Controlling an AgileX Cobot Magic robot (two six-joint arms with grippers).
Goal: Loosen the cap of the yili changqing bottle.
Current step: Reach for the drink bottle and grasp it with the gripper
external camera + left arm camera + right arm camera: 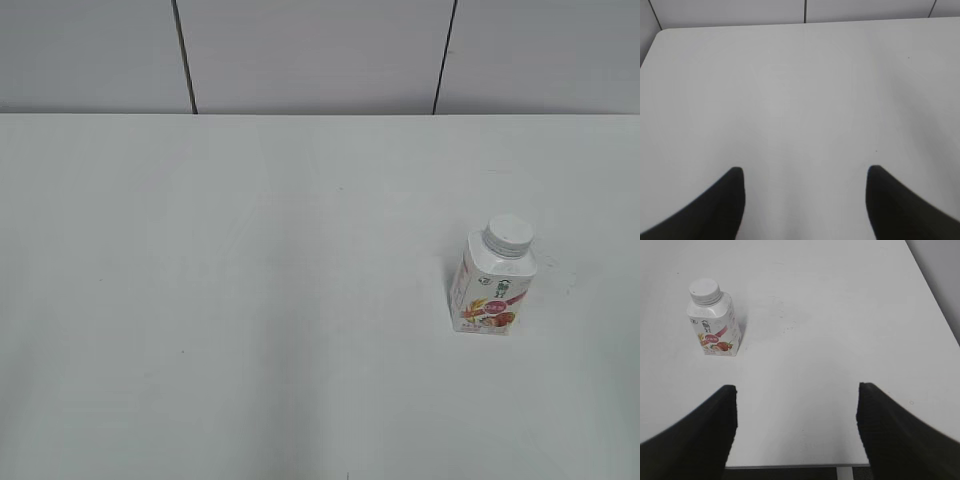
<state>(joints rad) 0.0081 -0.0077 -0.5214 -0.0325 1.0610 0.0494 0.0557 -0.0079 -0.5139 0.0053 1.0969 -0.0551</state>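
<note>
The yili changqing bottle (492,288) stands upright on the right part of the white table, small and white with a red, pink and orange fruit label. Its white ribbed cap (508,234) sits on the neck. In the right wrist view the bottle (715,327) and cap (704,290) are at the upper left. My right gripper (796,395) is open and empty, well short of the bottle and to its right, above the table's near edge. My left gripper (805,172) is open and empty over bare table. Neither gripper shows in the exterior view.
The white table (250,300) ends at a grey panelled wall (320,50) at the back. The table's near edge (795,466) and right edge (935,305) show in the right wrist view. The left wrist view shows the table's far left corner (662,32).
</note>
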